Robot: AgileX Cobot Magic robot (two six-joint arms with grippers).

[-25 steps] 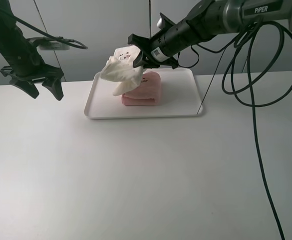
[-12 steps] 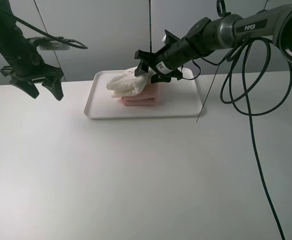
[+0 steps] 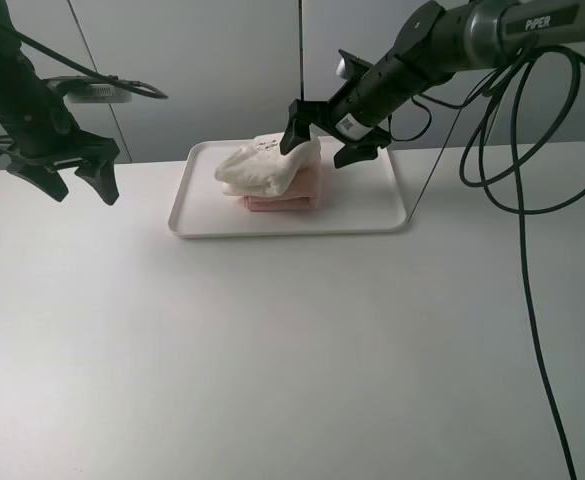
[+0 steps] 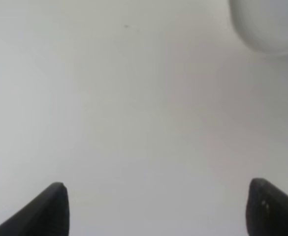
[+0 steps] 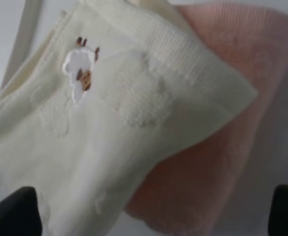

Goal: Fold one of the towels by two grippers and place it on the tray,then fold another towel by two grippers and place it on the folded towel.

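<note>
The cream towel (image 3: 262, 165) is shown loosely bunched on the pink towel (image 3: 292, 190) in the tray (image 3: 372, 215), overhanging toward the empty, spread left gripper (image 3: 62, 178), with the right gripper (image 3: 320, 140) open just above it, so slumping is risked.

Just a plain matte white rectangular tabletop (image 3: 272, 350) under soft even light, with pale grey wall panels (image 3: 212, 70) split by dark vertical seams behind.
</note>
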